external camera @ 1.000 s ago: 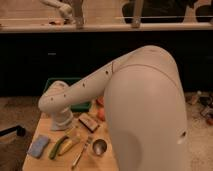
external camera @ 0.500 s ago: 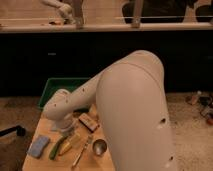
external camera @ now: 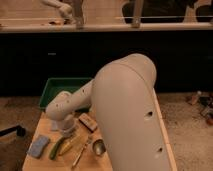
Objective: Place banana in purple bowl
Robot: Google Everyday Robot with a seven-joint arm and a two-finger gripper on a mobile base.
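Your gripper (external camera: 67,134): fingers apart, low over the table (external camera: 35,162), near left.
Banana (external camera: 71,144): lying on the table just under your gripper, green vegetable (external camera: 55,150) close on its left.
Blue sponge (external camera: 38,146): farther left.
Green bin (external camera: 62,87): far side.

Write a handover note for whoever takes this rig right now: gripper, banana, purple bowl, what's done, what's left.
Gripper: open and empty, low over the left part of the table, just above the banana's upper end.
Banana: lying on the table, green vegetable right beside it on the left; not gripped.
Purple bowl: on the table to the banana's right, at the edge of the arm; the banana is not in it.
Done: reach toward the banana.
Left: grasp, lift, carry right, release into the bowl.
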